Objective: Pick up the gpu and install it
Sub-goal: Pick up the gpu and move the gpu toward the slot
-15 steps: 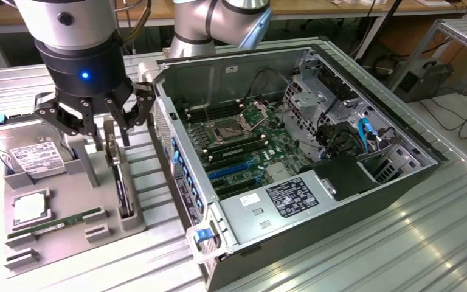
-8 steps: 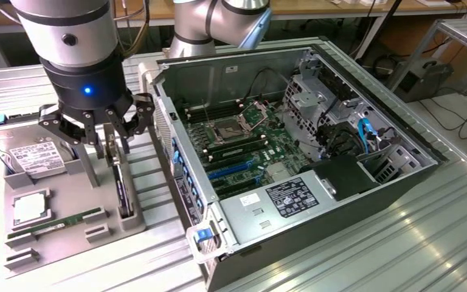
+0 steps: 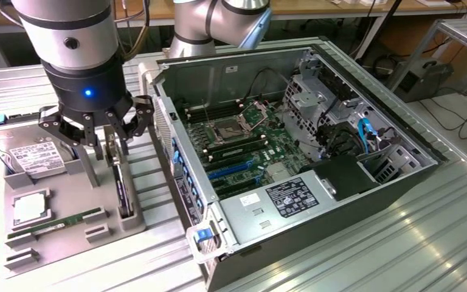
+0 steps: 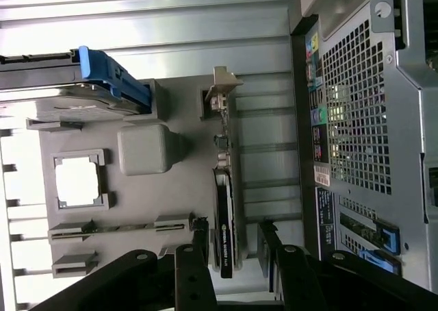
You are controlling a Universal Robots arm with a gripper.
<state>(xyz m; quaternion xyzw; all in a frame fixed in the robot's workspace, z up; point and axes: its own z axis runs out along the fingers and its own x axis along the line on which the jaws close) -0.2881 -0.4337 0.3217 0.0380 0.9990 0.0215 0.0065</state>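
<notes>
Jaws apart, straddling one end of the gpu (image 3: 122, 185), which stands on edge in a grey holder tray (image 3: 71, 240).
The wrist view shows a gap between each jaw and the card, and the perforated rear panel (image 4: 356, 105) of the case. The exterior view shows the open computer case (image 3: 298, 152) lying just beside the tray on a ribbed metal surface (image 3: 404, 243), with desks and cables behind. The tray holds one gpu, one hard drive (image 3: 31, 159), one CPU and one RAM stick (image 3: 59, 222).
</notes>
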